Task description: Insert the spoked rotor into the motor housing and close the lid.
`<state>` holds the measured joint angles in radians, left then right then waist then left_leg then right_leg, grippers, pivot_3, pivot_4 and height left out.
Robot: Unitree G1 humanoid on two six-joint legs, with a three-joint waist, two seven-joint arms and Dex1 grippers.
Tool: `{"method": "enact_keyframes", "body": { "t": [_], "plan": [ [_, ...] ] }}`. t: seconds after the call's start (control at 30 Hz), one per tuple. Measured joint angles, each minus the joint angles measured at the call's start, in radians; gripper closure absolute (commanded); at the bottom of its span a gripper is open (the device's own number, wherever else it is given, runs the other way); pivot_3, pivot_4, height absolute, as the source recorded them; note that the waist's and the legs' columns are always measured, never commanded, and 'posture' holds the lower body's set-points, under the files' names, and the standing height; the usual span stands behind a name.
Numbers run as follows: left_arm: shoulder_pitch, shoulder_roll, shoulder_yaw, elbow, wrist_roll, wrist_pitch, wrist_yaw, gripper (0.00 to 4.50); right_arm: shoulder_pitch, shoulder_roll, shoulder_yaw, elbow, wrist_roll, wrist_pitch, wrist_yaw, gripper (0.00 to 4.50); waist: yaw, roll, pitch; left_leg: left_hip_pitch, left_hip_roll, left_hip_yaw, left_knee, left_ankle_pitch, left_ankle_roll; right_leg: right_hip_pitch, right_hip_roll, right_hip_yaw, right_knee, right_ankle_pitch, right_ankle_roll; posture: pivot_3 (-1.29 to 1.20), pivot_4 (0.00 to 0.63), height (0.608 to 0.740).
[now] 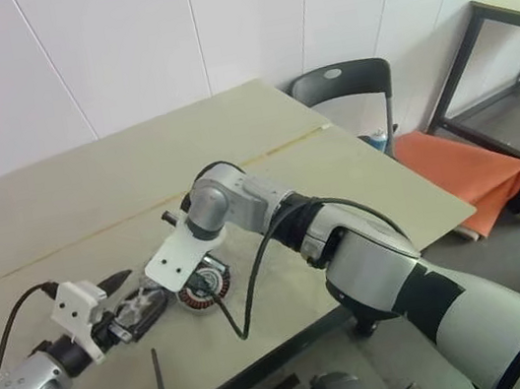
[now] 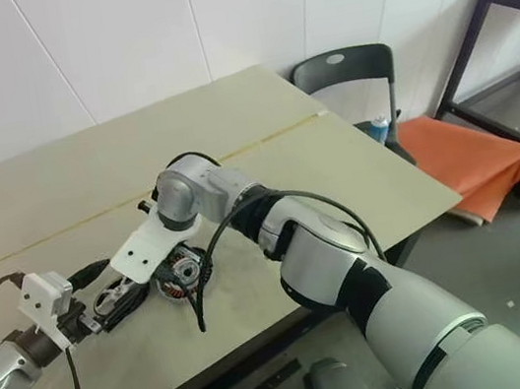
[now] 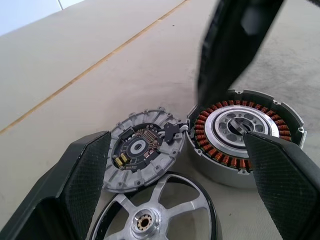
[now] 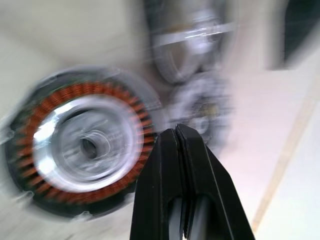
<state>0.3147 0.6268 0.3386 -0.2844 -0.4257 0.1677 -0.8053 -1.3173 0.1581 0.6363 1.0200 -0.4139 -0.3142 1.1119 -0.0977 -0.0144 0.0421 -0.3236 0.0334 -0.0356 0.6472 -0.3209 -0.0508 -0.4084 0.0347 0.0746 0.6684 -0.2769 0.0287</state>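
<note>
on the table [image 1: 357, 178]: one motor housing [image 3: 247, 142], one spoked rotor [image 3: 155, 212], one lid [image 3: 142, 150]

- The motor housing [image 3: 246, 142] lies with its open top bare, but the right gripper [image 4: 176, 134], fingers pressed together, hangs just above it and blocks a straight way down.
- The lid [image 3: 144, 150] lies flat, touching the housing's side; no gap between them.
- The spoked rotor [image 3: 156, 212] lies just beside the lid, between the spread fingers of the left gripper [image 3: 170, 190].
- The table [image 1: 137, 175] beyond the parts is bare, giving wide room from the far side.
</note>
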Motion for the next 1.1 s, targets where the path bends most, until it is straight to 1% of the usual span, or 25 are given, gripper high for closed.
{"method": "enact_keyframes", "body": {
  "t": [0.07, 0.17, 0.23, 0.33, 0.43, 0.6, 0.83, 0.97, 1.1],
  "plan": [
    [-0.009, -0.001, -0.006, 0.006, 0.002, -0.002, 0.0, 0.0, 0.037, -0.003, -0.058, -0.066, 0.057, 0.046, -0.001, 4.47, 0.001, 0.0, 0.0, 0.0, 0.0, 0.0, 0.0, 0.0, 0.0, 0.0, 0.0, 0.0, 0.0, 0.0, 0.0, 0.0, 0.0, 0.74],
    [-0.021, -0.01, -0.014, 0.014, 0.009, -0.011, 0.002, 0.0, 0.177, -0.032, -0.139, -0.216, 0.155, 0.176, 0.025, 4.47, 0.004, -0.001, -0.001, 0.0, 0.0, 0.0, 0.0, 0.0, 0.0, 0.002, -0.001, -0.001, -0.001, 0.0, 0.0, 0.0, 0.0, 0.74],
    [-0.036, -0.016, -0.023, 0.031, 0.021, -0.023, 0.002, 0.0, 0.297, -0.09, -0.162, -0.33, 0.196, 0.301, 0.046, 4.47, 0.011, -0.002, -0.001, 0.0, -0.001, 0.0, 0.002, 0.0, 0.0, 0.003, -0.003, -0.001, -0.001, 0.0, 0.0, 0.0, 0.0, 0.74],
    [-0.046, -0.02, -0.045, 0.051, 0.026, -0.031, -0.001, 0.0, 0.481, -0.221, -0.178, -0.501, 0.213, 0.49, 0.075, 4.47, 0.024, -0.002, -0.001, 0.0, -0.002, 0.001, 0.002, 0.0, 0.0, 0.003, -0.004, 0.0, -0.002, 0.0, 0.002, 0.0, 0.0, 0.74],
    [-0.063, -0.02, -0.052, 0.078, 0.032, -0.041, -0.005, 0.0, 0.603, -0.273, -0.185, -0.617, 0.223, 0.605, 0.055, 4.47, 0.024, -0.003, -0.002, 0.0, -0.002, 0.003, 0.002, 0.0, 0.0, 0.002, -0.001, 0.0, -0.001, 0.0, 0.003, 0.0, 0.0, 0.74],
    [-0.091, -0.02, -0.066, 0.09, 0.042, -0.053, -0.015, 0.0, 0.657, -0.27, -0.196, -0.702, 0.236, 0.736, -0.045, 4.47, 0.024, -0.002, -0.001, 0.003, 0.0, 0.002, 0.001, 0.0, 0.0, 0.001, 0.006, 0.0, 0.001, -0.002, 0.005, 0.0, 0.0, 0.74],
    [-0.091, -0.02, -0.077, 0.106, 0.045, -0.062, -0.018, 0.0, 0.681, -0.238, -0.207, -0.721, 0.264, 0.795, -0.143, 4.47, 0.024, -0.002, -0.001, 0.002, 0.0, 0.004, 0.002, 0.0, 0.0, 0.002, 0.005, 0.001, 0.001, -0.002, 0.005, 0.0, 0.0, 0.74],
    [-0.091, -0.02, -0.077, 0.107, 0.045, -0.064, -0.018, 0.0, 0.675, -0.221, -0.207, -0.721, 0.296, 0.807, -0.143, 4.47, 0.025, -0.002, -0.001, 0.002, 0.0, 0.004, 0.001, 0.0, 0.0, 0.002, 0.005, 0.001, 0.001, -0.002, 0.005, 0.0, 0.0, 0.74],
    [-0.089, -0.02, -0.077, 0.107, 0.046, -0.065, -0.017, 0.0, 0.678, -0.218, -0.212, -0.76, 0.394, 0.864, -0.078, 4.47, 0.025, -0.002, -0.001, 0.001, 0.0, 0.003, 0.001, 0.0, 0.0, 0.001, 0.005, 0.001, 0.0, -0.002, 0.005, 0.0, 0.0, 0.74]
  ]
}}
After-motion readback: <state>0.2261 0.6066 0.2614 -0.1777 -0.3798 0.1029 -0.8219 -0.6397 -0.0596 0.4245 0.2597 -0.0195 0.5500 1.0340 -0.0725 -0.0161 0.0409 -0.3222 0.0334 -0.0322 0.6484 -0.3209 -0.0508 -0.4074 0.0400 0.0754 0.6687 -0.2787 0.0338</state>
